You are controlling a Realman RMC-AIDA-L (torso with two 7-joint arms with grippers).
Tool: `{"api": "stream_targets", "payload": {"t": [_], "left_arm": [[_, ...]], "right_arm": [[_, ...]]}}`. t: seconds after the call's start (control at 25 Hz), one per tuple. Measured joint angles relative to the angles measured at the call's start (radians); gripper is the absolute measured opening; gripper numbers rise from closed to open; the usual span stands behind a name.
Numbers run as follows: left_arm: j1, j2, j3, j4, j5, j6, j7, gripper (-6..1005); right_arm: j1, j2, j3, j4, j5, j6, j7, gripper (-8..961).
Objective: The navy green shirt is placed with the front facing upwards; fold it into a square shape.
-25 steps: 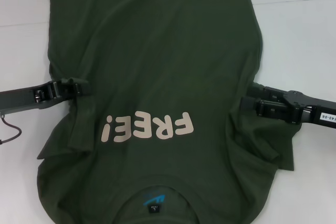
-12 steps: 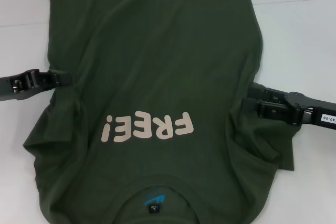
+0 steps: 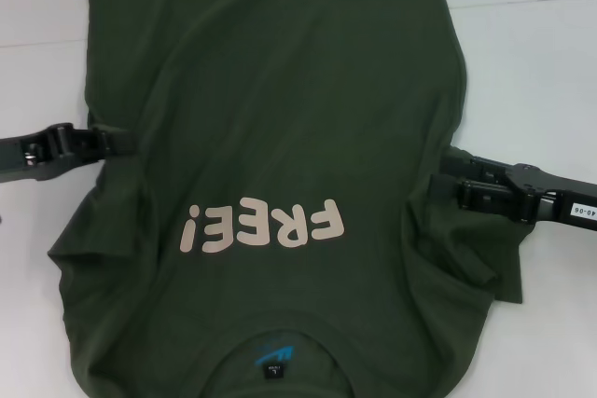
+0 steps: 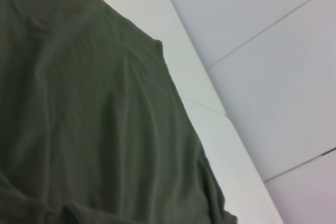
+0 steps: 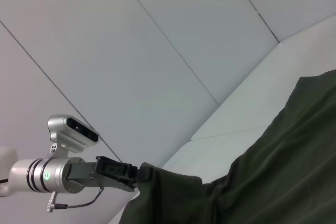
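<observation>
Cloth fills most of the head view: the shirt [image 3: 280, 137] is spread on the white table [image 3: 532, 72] with its front up, the pale letters "FREE" [image 3: 266, 227] reading upside down from here and the collar with its blue logo [image 3: 276, 355] lying nearest the robot. 2 grippers are set at its opposite edges, apparently so that both sides can be folded in toward the middle. The left gripper [image 3: 126, 142] is seen at the left edge near the sleeve, its tip meeting the cloth where a fold is gathered; whether cloth is pinched between the jaws cannot be told. The right gripper [image 3: 438, 184] is laid against the right edge above the crumpled right sleeve, and its jaws are wide open. No side fold is finished, so the task is judged to be at an early stage. In the left wrist view only a rippled stretch of shirt is shown, ending short of the table's rim, with pale floor panels [image 4: 273, 66] beyond; that arm's own fingers are not seen. In the right wrist view the shirt is seen low across the table, and farther off the left gripper is shown with its tip at a raised fold of cloth, a grey seamed wall [image 5: 131, 40] behind.
</observation>
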Motion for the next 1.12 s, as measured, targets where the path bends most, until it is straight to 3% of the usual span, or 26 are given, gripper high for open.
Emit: {"api": "stream_targets", "payload": {"t": [0.36, 0.8, 1.12], "left_arm": [[-0.011, -0.03, 0.003, -0.051, -0.002, -0.045, 0.015, 132], [-0.001, -0.043, 0.003, -0.076, -0.037, -0.119, 0.036, 158], [-0.005, -0.077, 0.004, -0.077, -0.048, -0.121, 0.043, 207]], "right_arm": [[0.004, 0.0, 0.0, 0.0, 0.0, 0.0, -0.001, 947], [-0.001, -0.001, 0.003, 0.0, 0.0, -0.006, -0.002, 946], [-0.002, 0.0, 0.004, 0.0, 0.0, -0.01, -0.003, 946]]}}
